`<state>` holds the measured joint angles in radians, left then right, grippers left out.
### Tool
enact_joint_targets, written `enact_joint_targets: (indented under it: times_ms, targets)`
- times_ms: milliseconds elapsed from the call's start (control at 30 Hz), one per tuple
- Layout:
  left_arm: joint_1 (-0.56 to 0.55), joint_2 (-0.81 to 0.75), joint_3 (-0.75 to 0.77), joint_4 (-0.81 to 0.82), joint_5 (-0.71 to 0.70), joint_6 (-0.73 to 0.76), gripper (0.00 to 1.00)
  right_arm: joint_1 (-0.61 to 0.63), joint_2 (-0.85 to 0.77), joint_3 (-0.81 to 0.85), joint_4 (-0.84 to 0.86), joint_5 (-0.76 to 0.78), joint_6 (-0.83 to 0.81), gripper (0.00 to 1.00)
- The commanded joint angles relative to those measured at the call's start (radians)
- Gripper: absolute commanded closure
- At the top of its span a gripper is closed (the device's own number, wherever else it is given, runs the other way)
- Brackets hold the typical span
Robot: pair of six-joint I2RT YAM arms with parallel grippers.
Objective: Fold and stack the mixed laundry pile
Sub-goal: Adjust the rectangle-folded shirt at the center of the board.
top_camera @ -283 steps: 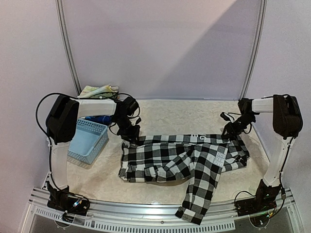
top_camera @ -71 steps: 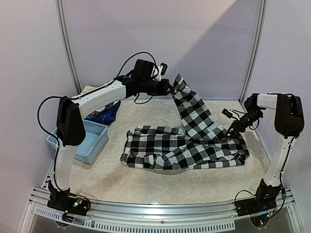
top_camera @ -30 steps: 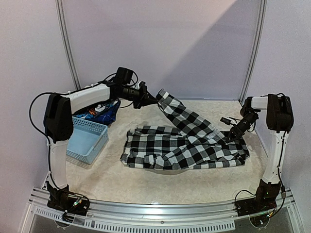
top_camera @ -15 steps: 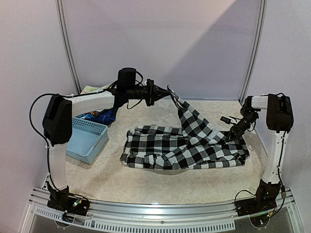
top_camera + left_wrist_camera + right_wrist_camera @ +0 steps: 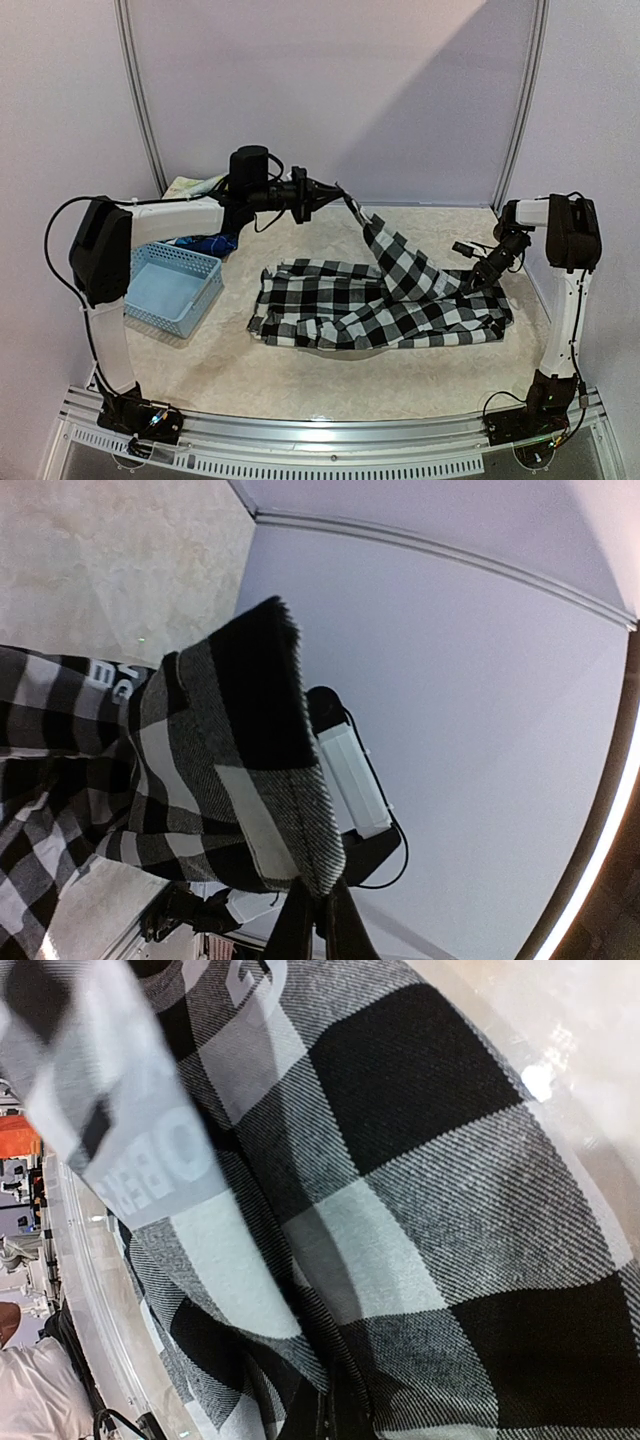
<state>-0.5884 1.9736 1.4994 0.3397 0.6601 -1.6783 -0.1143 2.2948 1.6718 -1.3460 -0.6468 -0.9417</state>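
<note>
Mostly — right claw [image 5: 479, 281] clamped, buried in checked shirt [image 5: 380, 312] | left claw [image 5: 338, 193] pinches sleeve [image 5: 396, 256]

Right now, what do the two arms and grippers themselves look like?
Both the left arm and right arm have white tubular links between bulky black joint housings, with thin black cables looping alongside. The left gripper and right gripper are black. No markings legible.
</note>
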Motion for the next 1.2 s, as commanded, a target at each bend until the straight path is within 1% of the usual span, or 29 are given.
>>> enact_joint_targets:
  times_ms: [0, 100, 267, 300, 367, 567, 767, 933, 1067, 1133, 1167]
  targets:
    - [0.045, 0.002, -0.032, -0.007, 0.015, 0.086, 1.00, -0.006, 0.020, 0.018, -0.097, -0.008, -0.029, 0.99]
    - [0.067, 0.042, 0.035, -0.159, 0.073, 0.238, 1.00, -0.006, 0.023, 0.024, -0.099, -0.007, -0.029, 0.99]
    - [0.106, 0.095, 0.169, -0.541, 0.076, 0.555, 1.00, -0.007, 0.031, 0.032, -0.107, -0.001, -0.029, 0.99]
    - [0.115, 0.104, 0.187, -0.600, 0.066, 0.608, 1.00, -0.006, 0.032, 0.033, -0.109, 0.000, -0.029, 0.99]
    - [0.131, 0.119, 0.195, -0.657, 0.054, 0.662, 1.00, -0.007, 0.035, 0.038, -0.114, 0.000, -0.029, 0.99]
    - [0.143, 0.157, 0.145, -0.639, 0.071, 0.677, 1.00, -0.006, 0.050, 0.056, -0.126, 0.002, -0.028, 0.99]
    - [0.143, 0.197, 0.115, -0.560, 0.092, 0.627, 1.00, -0.007, 0.067, 0.070, -0.140, 0.004, -0.028, 0.98]
    - [0.149, 0.223, 0.115, -0.579, 0.082, 0.629, 1.00, -0.007, 0.075, 0.071, -0.146, 0.004, -0.028, 0.98]
    - [0.154, 0.227, 0.081, -0.573, 0.092, 0.604, 1.00, -0.007, 0.078, 0.071, -0.153, 0.007, -0.031, 0.97]
    - [0.155, 0.217, 0.031, -0.500, 0.121, 0.541, 1.00, -0.007, 0.079, 0.071, -0.156, 0.008, -0.032, 0.97]
    - [0.156, 0.208, -0.003, -0.423, 0.138, 0.478, 1.00, -0.007, 0.079, 0.070, -0.157, 0.009, -0.034, 0.97]
